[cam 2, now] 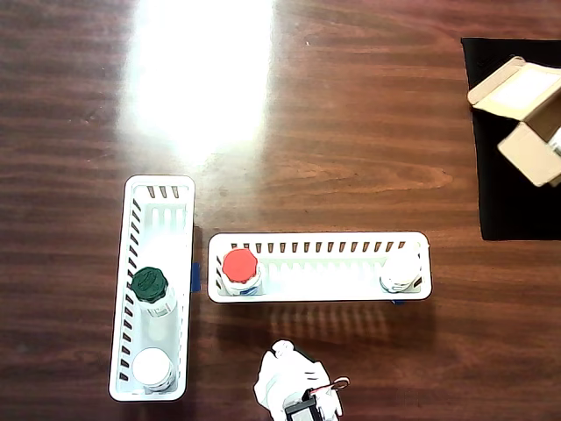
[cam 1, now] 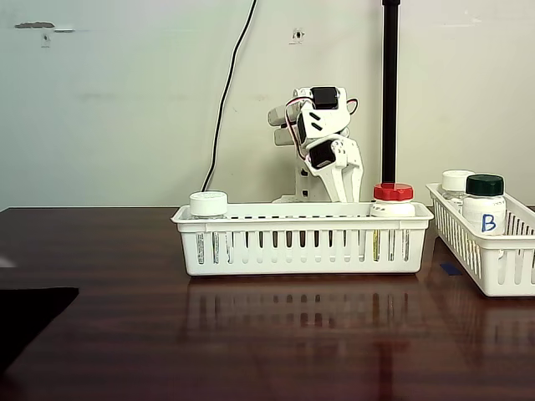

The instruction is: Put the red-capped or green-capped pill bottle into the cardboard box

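The red-capped pill bottle (cam 1: 393,194) (cam 2: 239,266) stands upright at one end of a long white slotted basket (cam 1: 301,251) (cam 2: 324,239). The green-capped bottle (cam 1: 485,187) (cam 2: 150,282), marked "B", stands in a second white basket (cam 1: 501,267) (cam 2: 159,189). The cardboard box (cam 2: 526,123) lies at the overhead view's right edge on a black mat (cam 2: 504,202), its flaps open. My white arm (cam 2: 294,390) is folded up behind the long basket. My gripper (cam 1: 341,188) points down behind the basket's rim, apart from every bottle, and its jaws are partly hidden.
A white-capped bottle (cam 1: 208,203) (cam 2: 401,270) stands at the long basket's other end. Another white-capped bottle (cam 1: 457,180) (cam 2: 152,368) shares the basket with the green one. A black pole (cam 1: 389,92) rises behind the arm. Dark bare wood lies between the baskets and the mat.
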